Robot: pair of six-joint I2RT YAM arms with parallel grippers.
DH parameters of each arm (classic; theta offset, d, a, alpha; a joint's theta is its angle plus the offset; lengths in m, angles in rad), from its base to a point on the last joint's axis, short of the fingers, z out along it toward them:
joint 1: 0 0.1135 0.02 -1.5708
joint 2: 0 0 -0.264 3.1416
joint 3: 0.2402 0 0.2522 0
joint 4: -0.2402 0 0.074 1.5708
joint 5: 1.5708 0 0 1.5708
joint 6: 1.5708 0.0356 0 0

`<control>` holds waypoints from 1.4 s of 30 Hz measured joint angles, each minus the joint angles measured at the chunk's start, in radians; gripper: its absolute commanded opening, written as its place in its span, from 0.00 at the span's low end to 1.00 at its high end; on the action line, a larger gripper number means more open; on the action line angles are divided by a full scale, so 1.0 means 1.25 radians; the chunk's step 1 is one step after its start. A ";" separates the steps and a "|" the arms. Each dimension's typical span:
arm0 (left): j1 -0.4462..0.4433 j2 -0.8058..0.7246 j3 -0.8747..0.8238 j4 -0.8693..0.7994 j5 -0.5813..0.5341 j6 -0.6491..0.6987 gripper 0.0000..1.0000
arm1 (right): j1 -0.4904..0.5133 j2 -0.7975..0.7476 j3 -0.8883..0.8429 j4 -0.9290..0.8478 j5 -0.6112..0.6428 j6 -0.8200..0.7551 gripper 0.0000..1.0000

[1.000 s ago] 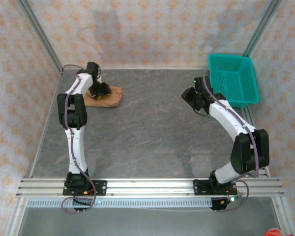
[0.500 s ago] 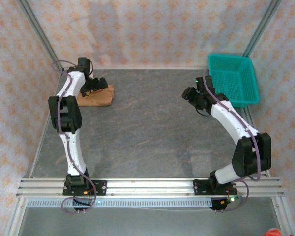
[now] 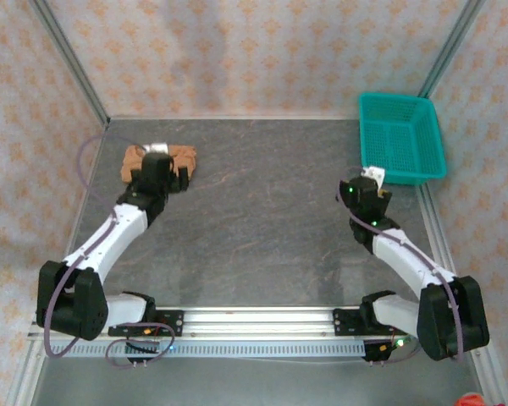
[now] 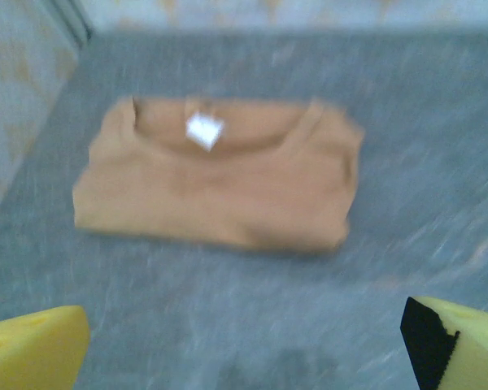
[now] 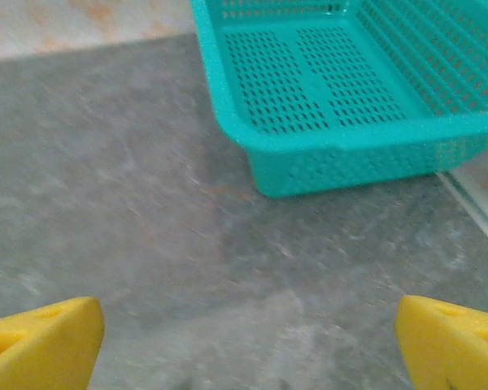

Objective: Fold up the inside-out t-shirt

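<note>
Left gripper point(image 4: 244, 345): jaws wide, empty. Right gripper point(image 5: 244, 341): same, over bare table point(image 5: 146, 203). The inside-out t-shirt point(image 4: 224, 191) lies ahead of my left, far-left corner, folded compact, white label point(image 4: 203, 130) up. Looks done; I lift clear, no snagging. Blurry; under-layers hidden.

This is a robot lab cell, not a home: far behind my left gripper point(image 4: 242, 345) my arms point(image 3: 110, 241) bolt to an aluminium rail point(image 3: 254, 317), metal frame posts point(image 3: 69, 63) stand ahead of it, and patterned panels point(image 3: 262, 51) box in the grey tabletop point(image 3: 262, 220) beneath it.
</note>
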 measured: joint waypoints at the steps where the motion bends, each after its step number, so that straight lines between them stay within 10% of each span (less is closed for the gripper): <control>1: 0.000 -0.002 -0.047 0.022 -0.005 0.010 1.00 | -0.001 0.001 -0.029 0.029 0.010 -0.019 0.93; 10: 0.005 -0.060 -0.263 0.341 -0.007 0.084 1.00 | -0.002 0.174 -0.117 0.367 0.055 -0.128 0.99; 27: 0.091 0.119 -0.321 0.655 0.059 0.052 1.00 | -0.117 0.329 -0.122 0.588 -0.077 -0.098 0.99; 42: 0.085 0.190 -0.311 0.678 0.059 0.052 1.00 | -0.115 0.331 -0.121 0.632 -0.101 -0.087 0.99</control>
